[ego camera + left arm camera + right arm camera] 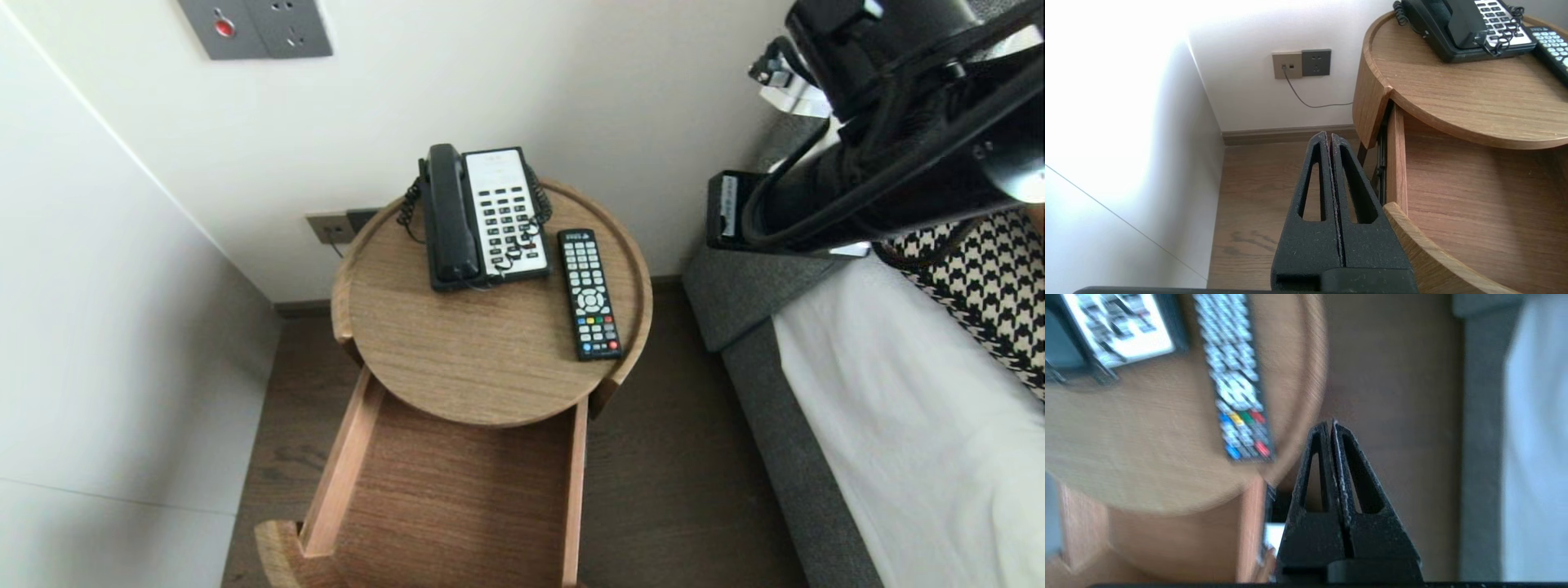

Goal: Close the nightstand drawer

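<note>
Right wrist view: right tool (1332, 424) hangs pinched closed, empty, beside the bench (1314, 375) rim; remote (1237, 388) lies at the bench's three o'clock edge; a stray brush could knock it floorward; left tool (1328, 134), fingers together, idles by the drawer (1474, 204).

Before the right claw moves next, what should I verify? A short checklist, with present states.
1. Right claw shut, holding nothing: ok.
2. Right claw above the remote: not ok, it hangs over the floor beside the table.
3. Remote flat, apart from the phone: ok.
4. Drawer pulled open: ok.
5. Drawer's back part: cannot tell, the table hides it.
6. Left claw shut, beside the drawer: ok.
</note>
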Tool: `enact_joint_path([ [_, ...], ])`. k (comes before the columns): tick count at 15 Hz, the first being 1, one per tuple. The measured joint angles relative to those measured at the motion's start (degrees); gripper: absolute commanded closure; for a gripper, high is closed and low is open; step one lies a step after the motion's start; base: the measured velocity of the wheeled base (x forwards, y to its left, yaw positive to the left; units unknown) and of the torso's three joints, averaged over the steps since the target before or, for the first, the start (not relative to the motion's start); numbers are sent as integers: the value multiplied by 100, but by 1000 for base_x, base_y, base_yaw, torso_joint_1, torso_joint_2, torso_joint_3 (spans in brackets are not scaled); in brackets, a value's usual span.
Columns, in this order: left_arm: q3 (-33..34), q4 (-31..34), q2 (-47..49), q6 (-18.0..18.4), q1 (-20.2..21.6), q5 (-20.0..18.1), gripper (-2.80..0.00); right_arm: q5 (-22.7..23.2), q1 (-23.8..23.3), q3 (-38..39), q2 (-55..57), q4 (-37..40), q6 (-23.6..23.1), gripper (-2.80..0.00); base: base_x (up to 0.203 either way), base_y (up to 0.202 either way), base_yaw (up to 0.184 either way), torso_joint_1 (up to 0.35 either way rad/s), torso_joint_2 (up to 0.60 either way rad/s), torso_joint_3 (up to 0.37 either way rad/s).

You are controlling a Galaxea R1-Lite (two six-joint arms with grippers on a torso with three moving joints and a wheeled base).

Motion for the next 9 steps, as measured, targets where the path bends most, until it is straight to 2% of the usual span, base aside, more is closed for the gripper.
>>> enact_joint_path([
  [4,0,0,0,1,0,2,0,189,43,907,-738,166,33,0,0,0,0,0,0,0],
  [9,0,0,0,-1,0,0,0,1665,412,2274,-1527,173,823,0,0,0,0,0,0,0],
])
